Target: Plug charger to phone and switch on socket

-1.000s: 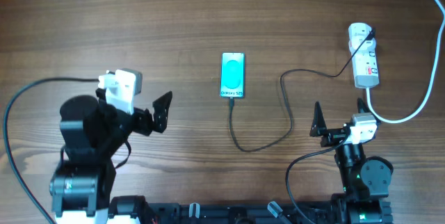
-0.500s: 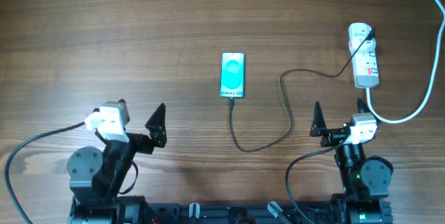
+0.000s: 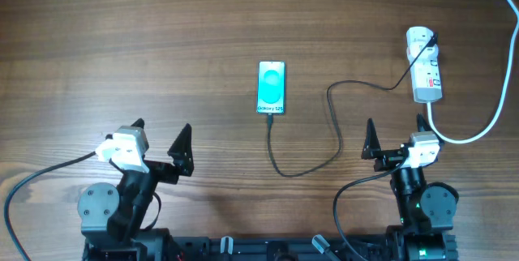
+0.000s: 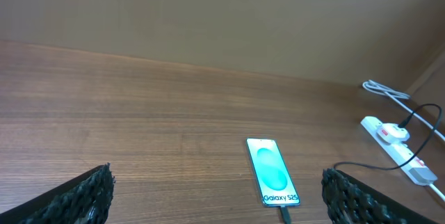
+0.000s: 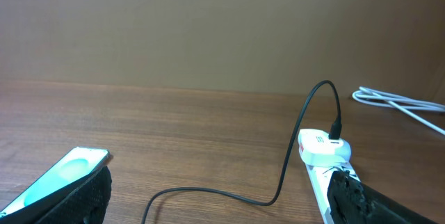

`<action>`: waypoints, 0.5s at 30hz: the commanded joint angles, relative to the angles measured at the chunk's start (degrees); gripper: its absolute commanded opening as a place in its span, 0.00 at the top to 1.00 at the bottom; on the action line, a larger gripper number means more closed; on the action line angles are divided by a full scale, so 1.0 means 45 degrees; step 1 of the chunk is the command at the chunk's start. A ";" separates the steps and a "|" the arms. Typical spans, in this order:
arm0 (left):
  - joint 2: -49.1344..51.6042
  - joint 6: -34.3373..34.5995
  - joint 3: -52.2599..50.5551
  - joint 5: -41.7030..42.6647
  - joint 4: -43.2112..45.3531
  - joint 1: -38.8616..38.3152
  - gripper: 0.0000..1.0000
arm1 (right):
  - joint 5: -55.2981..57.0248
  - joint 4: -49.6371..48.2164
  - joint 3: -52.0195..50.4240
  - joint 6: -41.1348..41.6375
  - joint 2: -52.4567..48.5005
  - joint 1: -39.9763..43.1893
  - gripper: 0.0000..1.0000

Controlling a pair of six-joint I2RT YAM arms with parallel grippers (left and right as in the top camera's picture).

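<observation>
You've got the flat cyan-screen phone (image 3: 272, 87) w/ the thin black charger cable (image 3: 269, 141) tip at its near short edge; can't tell if it's seated. The white power-strip socket (image 3: 424, 74) sits well right of the phone. Left gripper (image 3: 162, 128) is near-left of the phone, right gripper (image 3: 395, 127) near-right, both w/ jaws apart.

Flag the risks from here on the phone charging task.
1. The charger tip meets the phone edge, but seating is unclear. Any tug on the slack loop could unplug it.
2. The white cord runs close by the right pincer. Reaching for the socket switch could snag that cord and drag the socket.
</observation>
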State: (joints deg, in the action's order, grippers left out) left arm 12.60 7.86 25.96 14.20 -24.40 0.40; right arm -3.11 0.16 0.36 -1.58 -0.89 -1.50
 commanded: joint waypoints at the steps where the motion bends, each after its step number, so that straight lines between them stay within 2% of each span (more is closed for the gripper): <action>1: -0.0199 0.0117 -0.0228 -0.0330 0.0010 0.0078 0.00 | 0.0107 -0.0044 -0.0015 0.0024 0.0151 0.0053 0.00; 15: -0.2331 0.0117 -0.2832 -0.0374 0.2827 0.0306 0.00 | 0.0107 -0.0044 -0.0015 0.0019 0.0151 0.0053 0.00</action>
State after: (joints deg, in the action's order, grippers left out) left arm 3.88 8.08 15.53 13.13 -13.26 1.06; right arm -3.11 0.16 0.36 -1.58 -0.89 -1.50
